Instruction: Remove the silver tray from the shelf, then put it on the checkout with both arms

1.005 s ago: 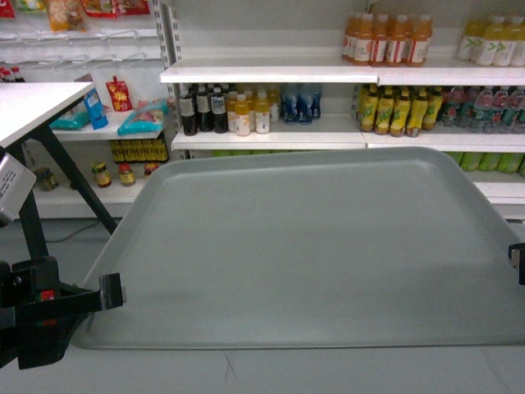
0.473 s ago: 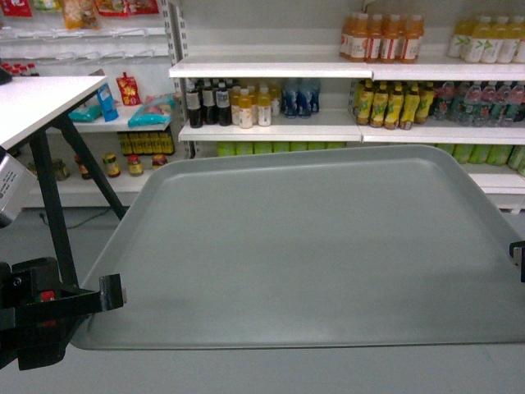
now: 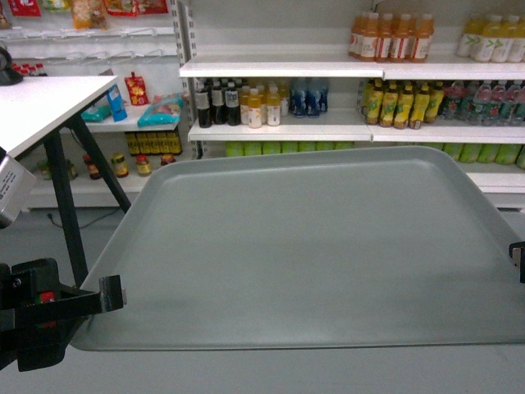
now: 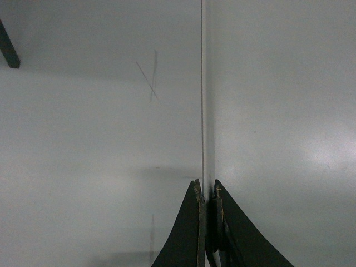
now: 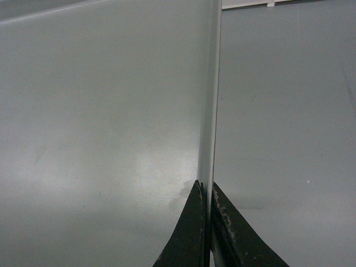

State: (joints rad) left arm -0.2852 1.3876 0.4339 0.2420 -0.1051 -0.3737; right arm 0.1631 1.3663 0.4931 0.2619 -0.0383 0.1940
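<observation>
Between our two grippers the silver tray (image 3: 320, 246) hangs level, off the shelf (image 3: 279, 70) behind it, our left gripper (image 4: 207, 196) and right gripper (image 5: 206, 192) each pinched thin on a side rim. Uneven arm motion could twist it loose. Matte grey-green, bare; checkout (image 3: 37, 107) lies left.

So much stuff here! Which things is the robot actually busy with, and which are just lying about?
In use:
silver tray, held off the shelf
left gripper and right gripper, each pinching a tray edge

Just there:
white checkout, at left
shelf
orange drink bottles
dark bottles
small jars
snack packets
</observation>
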